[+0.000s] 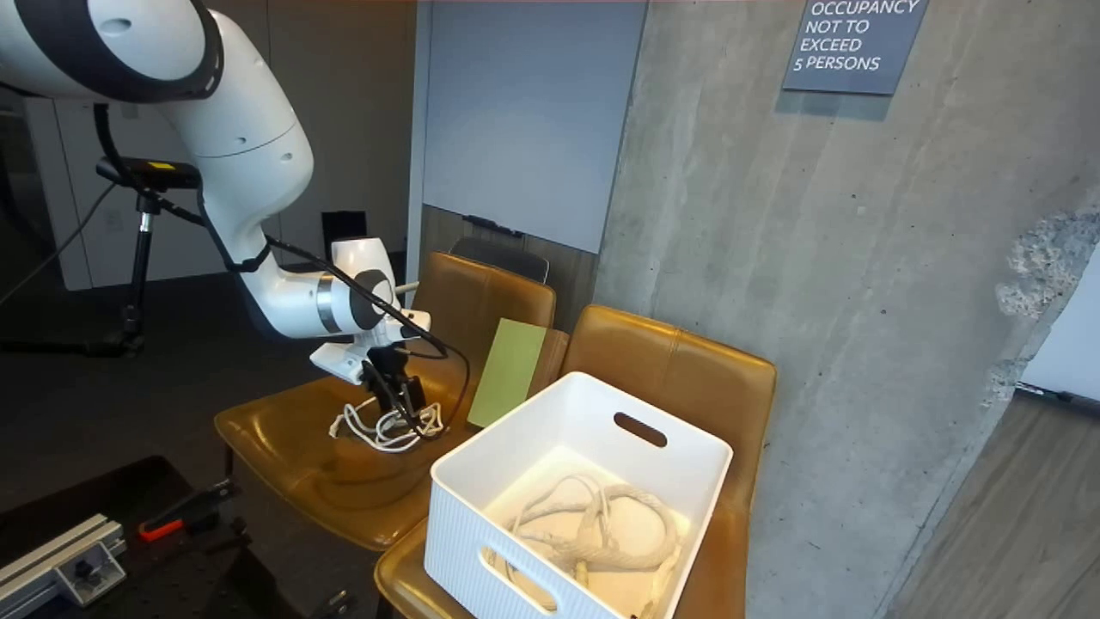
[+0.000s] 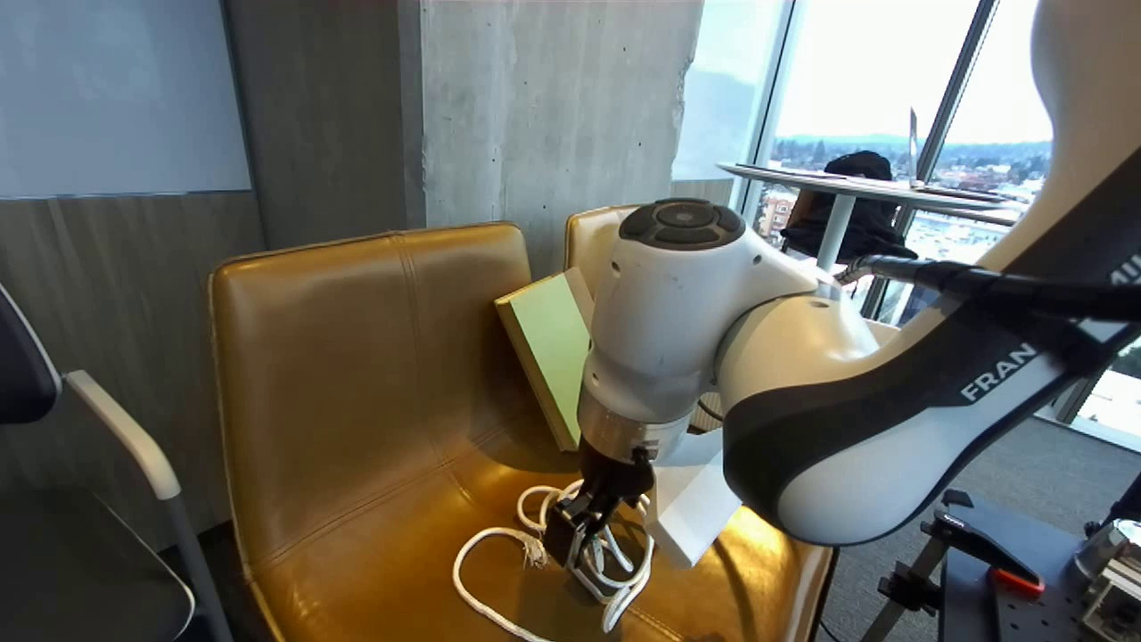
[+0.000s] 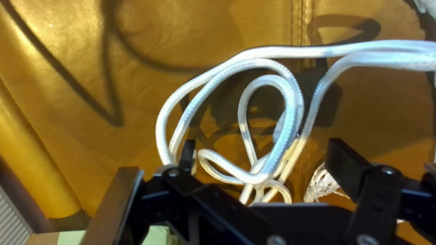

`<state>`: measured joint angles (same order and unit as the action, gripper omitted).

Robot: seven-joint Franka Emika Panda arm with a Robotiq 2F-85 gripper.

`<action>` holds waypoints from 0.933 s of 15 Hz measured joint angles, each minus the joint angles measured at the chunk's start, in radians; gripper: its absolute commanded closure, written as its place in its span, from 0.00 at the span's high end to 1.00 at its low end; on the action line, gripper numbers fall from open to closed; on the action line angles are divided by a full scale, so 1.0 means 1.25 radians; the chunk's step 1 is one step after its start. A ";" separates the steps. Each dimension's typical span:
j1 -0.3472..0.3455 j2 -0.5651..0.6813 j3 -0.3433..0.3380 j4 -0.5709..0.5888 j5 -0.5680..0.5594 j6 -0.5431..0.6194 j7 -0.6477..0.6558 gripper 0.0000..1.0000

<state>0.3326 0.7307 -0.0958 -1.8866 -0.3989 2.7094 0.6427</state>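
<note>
A white rope (image 3: 235, 68) lies in a loose tangle on the tan leather chair seat, and both exterior views show it too. In the wrist view my black gripper (image 3: 265, 160) is open over the tangle, its fingers (image 3: 344, 166) wide apart. Crossing loops of the rope run between them. A frayed rope end lies beside the finger at the right of that view. Whether either finger touches the rope I cannot tell. From outside, the gripper (image 2: 575, 553) points down low at the seat, right among the coils, and partly covers them.
A green book-like box (image 1: 507, 370) leans between the two chair backs. On the neighbouring chair stands a white bin (image 1: 580, 481) holding thick beige rope. A black cable (image 1: 344, 275) hangs along the arm. A dark table (image 2: 972, 580) with tools is nearby.
</note>
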 measured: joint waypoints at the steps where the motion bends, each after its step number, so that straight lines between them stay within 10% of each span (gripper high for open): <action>1: 0.005 0.017 -0.001 0.010 0.005 0.000 -0.003 0.63; 9: 0.034 0.053 -0.003 0.037 0.075 0.001 -0.030 0.03; 14: 0.047 -0.005 -0.002 -0.034 0.108 0.001 -0.032 0.02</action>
<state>0.3913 0.7246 -0.0986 -1.9292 -0.2641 2.7101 0.6028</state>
